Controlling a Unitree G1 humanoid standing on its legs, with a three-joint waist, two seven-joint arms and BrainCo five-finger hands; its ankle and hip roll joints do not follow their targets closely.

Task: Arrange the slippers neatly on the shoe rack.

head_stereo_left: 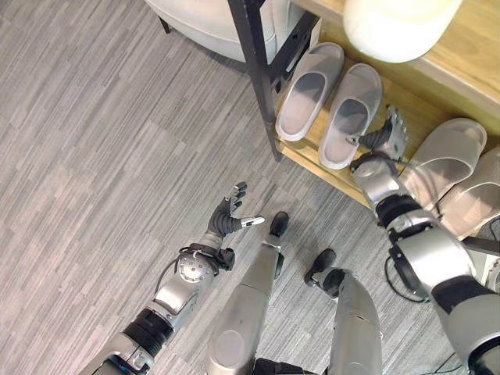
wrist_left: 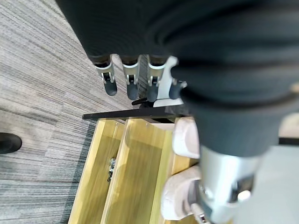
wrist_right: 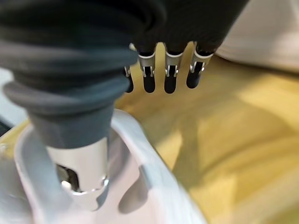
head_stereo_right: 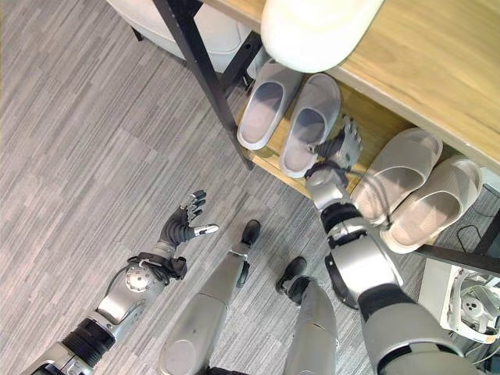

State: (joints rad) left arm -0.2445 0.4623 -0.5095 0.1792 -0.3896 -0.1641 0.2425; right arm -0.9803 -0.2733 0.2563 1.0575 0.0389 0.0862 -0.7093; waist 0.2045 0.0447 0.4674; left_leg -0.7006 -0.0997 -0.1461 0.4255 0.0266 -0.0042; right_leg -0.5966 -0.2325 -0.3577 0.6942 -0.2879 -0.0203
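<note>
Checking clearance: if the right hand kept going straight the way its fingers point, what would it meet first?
Probably the bare wooden shelf board beyond the open right hand, between the pale grey slipper pairs; depth is unclear.

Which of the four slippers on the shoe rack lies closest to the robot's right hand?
The right slipper of the left-hand pair: the right hand hovers at its heel edge, thumb over its rim, while its partner and the other pair lie farther off.

floor: grey wood-grain planks [head_stereo_left: 94,156] | furniture: white seat on dark legs [head_stereo_left: 211,23]
</note>
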